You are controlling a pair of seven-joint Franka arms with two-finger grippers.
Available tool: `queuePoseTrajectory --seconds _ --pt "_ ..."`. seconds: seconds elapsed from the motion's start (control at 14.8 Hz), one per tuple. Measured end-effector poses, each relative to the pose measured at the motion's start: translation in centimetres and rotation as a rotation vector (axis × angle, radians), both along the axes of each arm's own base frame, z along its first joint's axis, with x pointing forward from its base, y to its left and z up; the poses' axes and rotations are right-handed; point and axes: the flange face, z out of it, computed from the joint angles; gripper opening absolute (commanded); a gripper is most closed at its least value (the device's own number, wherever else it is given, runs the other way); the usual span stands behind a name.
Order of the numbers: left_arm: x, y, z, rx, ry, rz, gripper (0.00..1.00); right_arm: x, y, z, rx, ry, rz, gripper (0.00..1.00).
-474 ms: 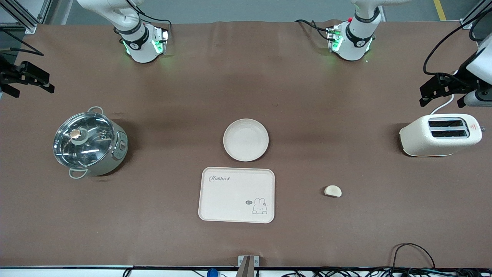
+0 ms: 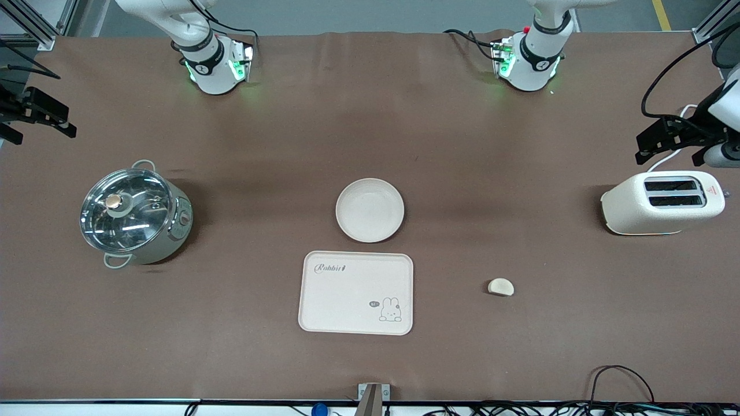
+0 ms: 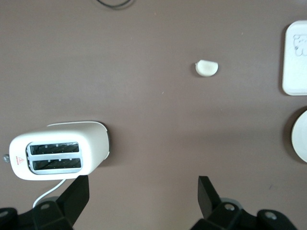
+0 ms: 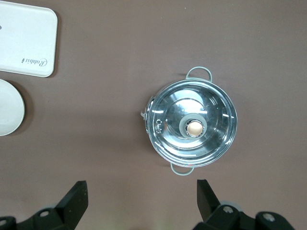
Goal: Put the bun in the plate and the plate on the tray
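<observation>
The small pale bun point(image 2: 500, 286) lies on the brown table toward the left arm's end, beside the tray. The round cream plate point(image 2: 370, 210) sits mid-table, empty. The rectangular "Rabbit" tray point(image 2: 355, 292) lies just nearer the front camera than the plate, also empty. My left gripper point(image 2: 669, 151) hovers open and empty above the table by the toaster; its wrist view shows the gripper point(image 3: 142, 187), the bun point(image 3: 206, 68), the tray point(image 3: 295, 57) and the plate point(image 3: 300, 136). My right gripper point(image 2: 41, 133) hovers open and empty near the pot; it also shows in the right wrist view point(image 4: 141, 189).
A white toaster point(image 2: 662, 202) stands at the left arm's end of the table. A steel pot with a glass lid point(image 2: 134, 215) stands at the right arm's end. Cables lie along the table edge nearest the front camera.
Both grippers have barely moved. The bun, plate and tray have not moved.
</observation>
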Motion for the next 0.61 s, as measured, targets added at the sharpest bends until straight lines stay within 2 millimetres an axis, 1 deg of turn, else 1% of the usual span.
queuePoseTrajectory --seconds 0.07,0.14,0.2,0.27,0.34,0.41,0.47,0.61 --pt "1.0 0.0 -2.1 -0.001 0.035 -0.001 1.00 0.0 0.0 0.0 0.000 0.000 0.000 1.00" --pt "2.5 -0.2 -5.0 -0.004 0.066 -0.006 1.00 0.0 0.0 0.1 0.000 -0.001 0.001 1.00" --pt "4.2 -0.6 -8.2 -0.011 0.082 -0.015 1.00 0.0 0.0 0.1 0.000 -0.002 0.001 1.00" --pt "6.1 -1.6 -11.8 -0.025 0.091 -0.029 1.00 0.0 0.1 0.1 0.000 -0.002 0.001 1.00" --pt "7.7 -3.1 -15.6 -0.047 0.095 -0.045 1.00 0.0 0.1 0.1 0.000 -0.003 0.002 1.00" --pt "9.1 -5.0 -19.3 -0.066 0.089 -0.060 1.00 0.1 0.2 0.1 0.000 -0.003 0.003 1.00" --pt "10.2 -7.2 -22.7 -0.081 0.074 -0.072 1.00 0.2 0.3 0.0 0.000 -0.003 0.005 1.00" --pt "11.6 -11.6 -28.9 -0.110 0.020 -0.115 1.00 0.8 0.7 -0.6 -0.003 -0.008 0.011 1.00"
